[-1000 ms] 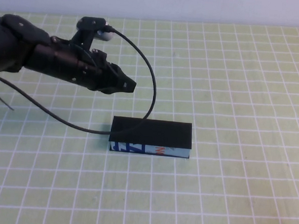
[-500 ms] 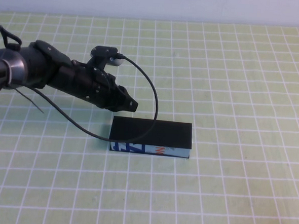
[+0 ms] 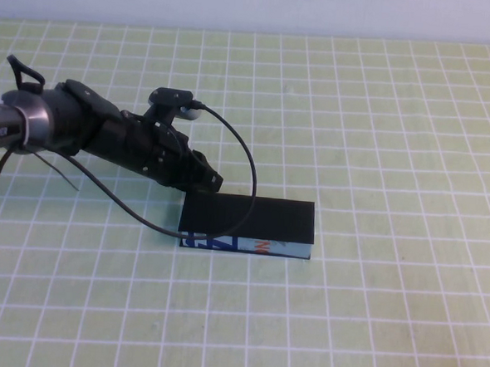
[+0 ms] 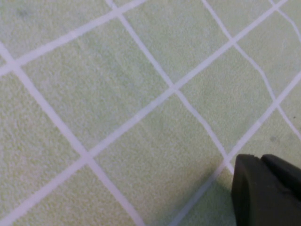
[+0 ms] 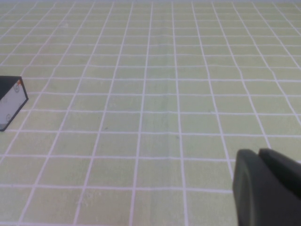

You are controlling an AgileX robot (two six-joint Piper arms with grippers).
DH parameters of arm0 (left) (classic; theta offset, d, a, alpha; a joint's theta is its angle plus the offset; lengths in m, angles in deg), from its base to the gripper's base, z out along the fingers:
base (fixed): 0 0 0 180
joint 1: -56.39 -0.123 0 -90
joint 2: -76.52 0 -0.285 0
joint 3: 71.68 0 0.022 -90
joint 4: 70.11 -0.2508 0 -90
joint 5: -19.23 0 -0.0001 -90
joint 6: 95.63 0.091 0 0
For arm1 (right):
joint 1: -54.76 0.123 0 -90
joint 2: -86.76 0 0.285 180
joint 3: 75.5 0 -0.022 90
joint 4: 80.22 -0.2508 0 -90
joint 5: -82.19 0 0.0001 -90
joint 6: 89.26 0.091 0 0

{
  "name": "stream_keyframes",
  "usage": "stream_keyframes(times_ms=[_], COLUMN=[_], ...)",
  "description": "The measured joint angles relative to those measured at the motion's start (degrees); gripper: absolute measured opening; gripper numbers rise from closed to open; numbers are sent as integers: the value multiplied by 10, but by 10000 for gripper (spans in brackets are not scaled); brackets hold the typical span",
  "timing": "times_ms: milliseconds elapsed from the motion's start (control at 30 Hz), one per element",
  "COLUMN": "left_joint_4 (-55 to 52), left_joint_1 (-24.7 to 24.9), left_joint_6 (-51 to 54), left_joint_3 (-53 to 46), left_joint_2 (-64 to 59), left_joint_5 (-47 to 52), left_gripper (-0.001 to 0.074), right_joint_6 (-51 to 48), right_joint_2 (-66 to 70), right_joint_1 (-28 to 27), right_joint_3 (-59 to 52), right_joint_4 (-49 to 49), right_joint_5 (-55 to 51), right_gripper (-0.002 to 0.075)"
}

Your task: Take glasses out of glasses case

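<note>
Glasses case [image 3: 247,225]: lid flat and closed, on the counter [image 3: 396,159]; glasses unseen.
Left gripper [image 3: 212,182]: at the lid's rear-left corner, fingers' state unclear.
Right gripper [image 5: 265,188]: parked away, seemingly closed.
Remaining: opening, lifting out.

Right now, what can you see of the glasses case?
The glasses case is a rectangular box lying flat on the green grid mat, lid shut. Its flat top is matte black; the near side is light blue with dark blue and orange print. The left gripper sits by its far-left corner; contact cannot be told. A black cable crosses above the lid. The right gripper is far off.
</note>
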Motion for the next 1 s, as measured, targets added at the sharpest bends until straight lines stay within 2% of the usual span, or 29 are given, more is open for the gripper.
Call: stream_keyframes(times_ms=[467, 633, 867, 1000], left_joint_4=[0, 0, 0, 0], left_joint_1=[1, 1, 1, 1], left_joint_6=[2, 2, 2, 2], left_joint_3=[0, 1, 1, 1], left_joint_2=[0, 0, 0, 0], left_joint_5=[-3, -2, -2, -2], left_gripper=[-4, -4, -4, -4], right_joint_6=[0, 0, 0, 8], right_joint_2=[0, 0, 0, 0], right_joint_1=[0, 0, 0, 0], right_joint_3=[0, 0, 0, 0], right_joint_4=[0, -22, -217, -287], right_joint_5=[0, 40, 152, 189], right_gripper=[-17, -17, -17, -17])
